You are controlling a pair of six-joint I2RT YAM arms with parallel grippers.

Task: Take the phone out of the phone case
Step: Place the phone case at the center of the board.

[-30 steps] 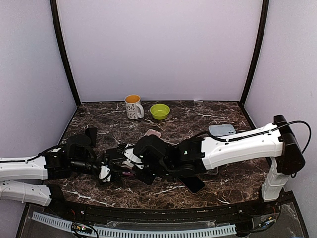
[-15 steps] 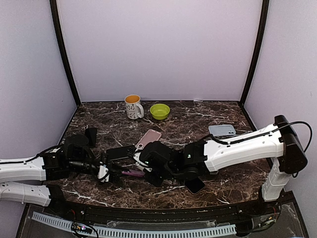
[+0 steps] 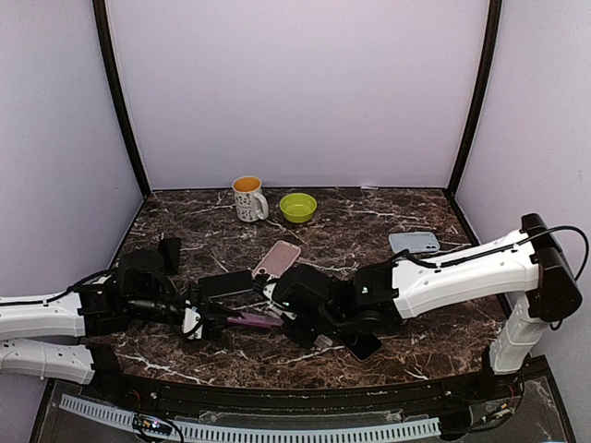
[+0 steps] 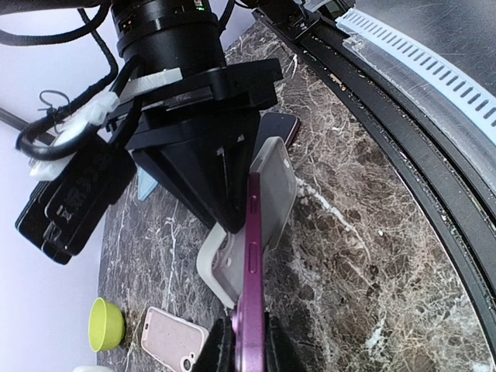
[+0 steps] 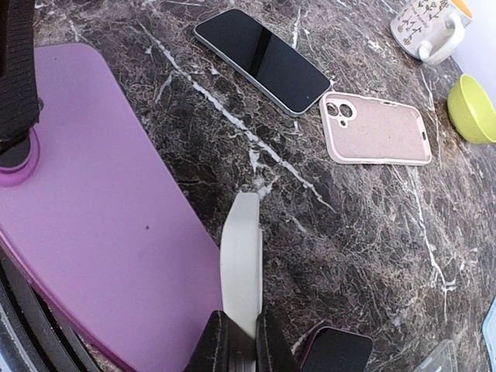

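Nearest, the purple phone is gripped tight by its end in the left gripper. Just beside it, the pale phone case is pinched in the right gripper and tipped away from the phone, so the pulling-off step seems nearly done. Next, the two should be drawn slowly apart. Farther back, a black phone and a pink case are laid flat.

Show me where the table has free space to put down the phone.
Free: the dark marble table between the lime green bowl and the grey-blue phone-shaped slab; also left of the white spotted mug. Crowded: the centre, with the pink phone case, the black phone and the held purple phone close together.
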